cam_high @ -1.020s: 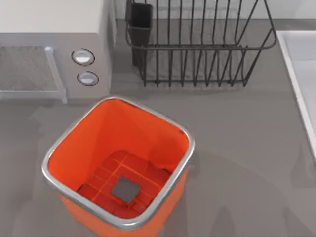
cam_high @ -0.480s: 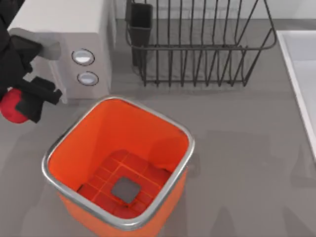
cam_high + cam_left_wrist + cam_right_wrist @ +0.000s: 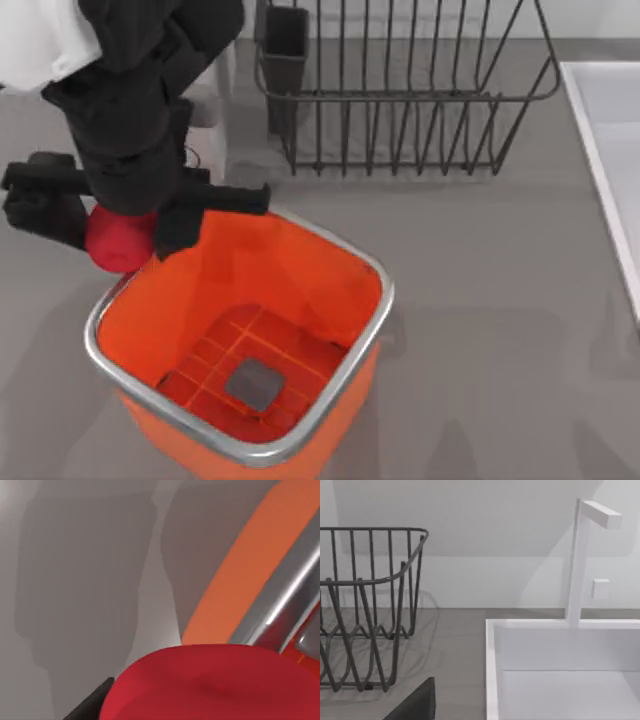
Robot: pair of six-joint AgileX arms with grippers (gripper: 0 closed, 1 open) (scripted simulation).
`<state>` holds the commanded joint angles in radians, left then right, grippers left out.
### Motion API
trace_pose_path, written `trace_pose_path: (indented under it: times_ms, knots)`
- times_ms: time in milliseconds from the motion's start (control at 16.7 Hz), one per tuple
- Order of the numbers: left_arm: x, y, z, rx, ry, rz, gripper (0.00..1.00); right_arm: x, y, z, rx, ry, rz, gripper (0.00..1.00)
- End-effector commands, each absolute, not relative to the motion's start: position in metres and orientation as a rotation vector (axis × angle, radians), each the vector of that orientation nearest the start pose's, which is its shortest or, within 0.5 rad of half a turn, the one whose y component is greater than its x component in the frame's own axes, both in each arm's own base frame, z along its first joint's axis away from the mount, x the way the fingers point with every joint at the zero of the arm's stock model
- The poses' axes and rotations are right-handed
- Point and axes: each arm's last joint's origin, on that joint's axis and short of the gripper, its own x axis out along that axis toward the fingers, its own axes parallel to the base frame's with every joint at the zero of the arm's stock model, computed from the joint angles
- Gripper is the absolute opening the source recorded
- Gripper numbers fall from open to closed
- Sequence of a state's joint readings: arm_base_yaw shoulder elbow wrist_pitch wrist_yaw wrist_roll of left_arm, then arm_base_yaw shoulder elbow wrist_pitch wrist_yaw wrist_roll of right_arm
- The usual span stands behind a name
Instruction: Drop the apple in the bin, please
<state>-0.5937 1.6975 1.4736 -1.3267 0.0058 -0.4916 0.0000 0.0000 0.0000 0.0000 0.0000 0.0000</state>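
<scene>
Grey tabletop, glossy orange bin (image 3: 330, 385), round apple (image 3: 118, 241).

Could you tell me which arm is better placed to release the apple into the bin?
The left. Its gripper is shut on the apple, held at the bin's left rim corner in the top view. The left wrist view shows the apple beside the silver rim. The right wrist view faces the dish rack and sink.

A grey table (image 3: 480, 280) carried everything. The orange bin (image 3: 330, 250) stood on it toward the near left. Directly beyond the bin stood a black wire dish rack (image 3: 400, 90), and beyond the bin's left corner a pale microwave (image 3: 215, 100). Well to the bin's right, a white sink (image 3: 610, 150) met the table's edge.
</scene>
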Motion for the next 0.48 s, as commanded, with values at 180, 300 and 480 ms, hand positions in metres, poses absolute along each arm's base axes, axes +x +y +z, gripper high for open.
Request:
trace_pose_path:
  times_ms: [180,300,480]
  knots:
    - [0.241,-0.197,0.272,0.007,1.530,-0.060,0.00,0.106,-0.001,0.160,0.000,0.000,0.000,1.00]
    - [0.232,-0.205,0.274,-0.011,1.520,-0.055,0.00,0.106,-0.001,0.160,0.000,0.000,0.000,1.00]
    - [0.230,-0.206,0.274,-0.015,1.517,-0.054,0.00,0.106,-0.001,0.160,0.000,0.000,0.000,1.00]
